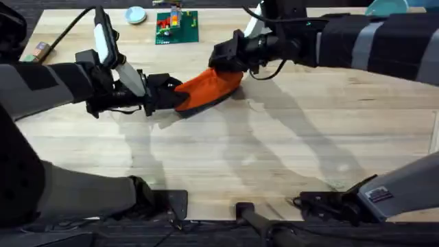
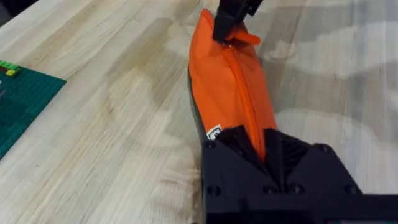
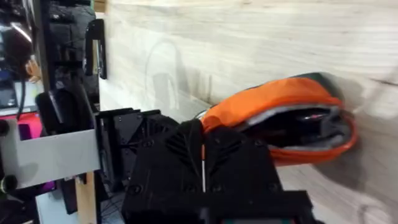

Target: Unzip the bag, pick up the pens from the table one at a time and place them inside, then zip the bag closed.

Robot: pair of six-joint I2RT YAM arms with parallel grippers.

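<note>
The orange bag (image 1: 209, 88) lies on the table (image 1: 274, 151) a little left of centre, tilted up toward the right. My left gripper (image 1: 171, 96) is shut on its left end, and in the left wrist view the black fingers (image 2: 239, 146) clamp the orange fabric (image 2: 227, 81) beside the zipper line. My right gripper (image 1: 230, 60) is shut on the zipper pull, short of the bag's right end (image 2: 233, 31). In the right wrist view the bag's mouth (image 3: 305, 118) gapes beyond my right gripper (image 3: 203, 134), showing grey lining and dark slim shapes that look like the pens.
A green baseplate with small bricks (image 1: 177, 27) and a round pale-blue object (image 1: 136, 15) sit at the table's back edge. A small box (image 1: 38, 50) lies at the far left. The front half of the table is bare wood.
</note>
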